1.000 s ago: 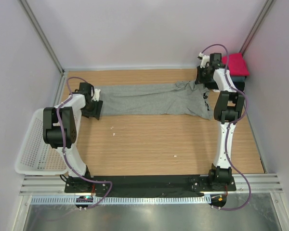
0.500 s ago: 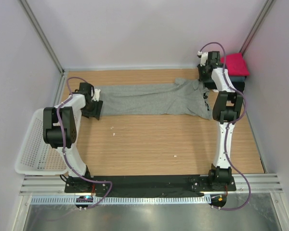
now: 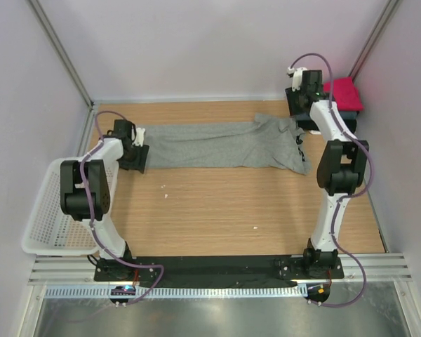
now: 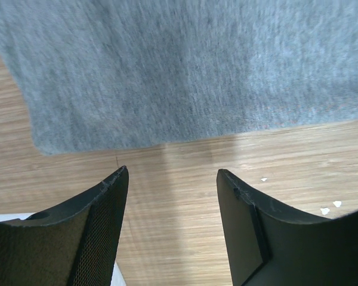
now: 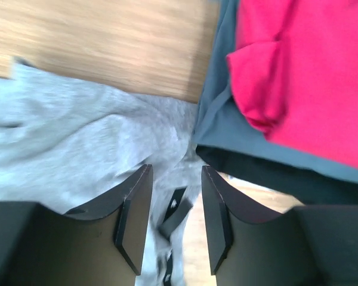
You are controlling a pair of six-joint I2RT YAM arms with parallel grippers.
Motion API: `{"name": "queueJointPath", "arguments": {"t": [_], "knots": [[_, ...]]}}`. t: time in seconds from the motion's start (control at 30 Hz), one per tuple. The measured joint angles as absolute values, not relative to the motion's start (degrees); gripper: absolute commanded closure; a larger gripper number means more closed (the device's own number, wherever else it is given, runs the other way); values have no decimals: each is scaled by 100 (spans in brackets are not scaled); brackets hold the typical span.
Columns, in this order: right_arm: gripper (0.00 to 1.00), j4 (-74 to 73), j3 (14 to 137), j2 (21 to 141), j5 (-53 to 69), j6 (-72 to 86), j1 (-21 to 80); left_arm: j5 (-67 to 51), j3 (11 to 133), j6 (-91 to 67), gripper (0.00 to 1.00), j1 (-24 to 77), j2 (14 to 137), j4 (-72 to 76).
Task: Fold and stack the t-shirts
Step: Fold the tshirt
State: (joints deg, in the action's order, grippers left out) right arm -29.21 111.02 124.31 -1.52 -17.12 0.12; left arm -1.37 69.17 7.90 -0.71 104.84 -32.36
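**Grey tee lies crosswise, with open jaws at each end**

Nearest you, the white mesh basket (image 3: 48,210) hangs off the left edge of the bench (image 3: 231,210). It plays no part here. Beyond a stretch of bare wood, the grey t-shirt (image 3: 221,145) lies spread on the far half of the bench. Its long axis runs left to right, so each arm has one end to itself.

The left arm (image 3: 91,184) reaches the hem end. Its wrist view shows the left jaws wide apart and empty. The hem edge (image 4: 167,134) lies just ahead of the tips, with a strip of wood between, so no cloth is between them yet. You would likely need a short push forward before closing.

The right arm (image 3: 337,151) reaches farther, to the rumpled collar end. The right jaws stand moderately parted and hold nothing. They sit above bunched grey cloth (image 5: 77,137), with what looks like the dark inner collar (image 5: 176,214) showing between the tips.

Just to their right, in the far right corner, the stack begins. The magenta-red t-shirt (image 5: 310,71) lies on the slate-blue t-shirt (image 5: 227,128), which lies on the black t-shirt (image 5: 256,173). The grey cloth runs up to the stack's edge, so a grab aimed too far right could catch the stack rather than the grey cloth.
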Motion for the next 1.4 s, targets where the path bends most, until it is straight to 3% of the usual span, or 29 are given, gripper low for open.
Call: {"name": "queueJointPath", "arguments": {"t": [0.27, 0.57, 1.03, 1.4], "knots": [[55, -2521, 9817, 10809, 1037, -974, -16, -196, 6952, 792, 38, -3, 10388, -3094], [55, -2171, 8145, 11319, 1953, -399, 106, -368, 7371, 812, 37, 320, 10940, -2956], [54, -2139, 8042, 11469, 2268, -303, 150, -150, 7701, 1160, 37, 499, 11010, -3142], [54, -2231, 7671, 11240, 2150, -429, 150, 303, 7465, 1573, 37, 502, 10162, -3511]]}}
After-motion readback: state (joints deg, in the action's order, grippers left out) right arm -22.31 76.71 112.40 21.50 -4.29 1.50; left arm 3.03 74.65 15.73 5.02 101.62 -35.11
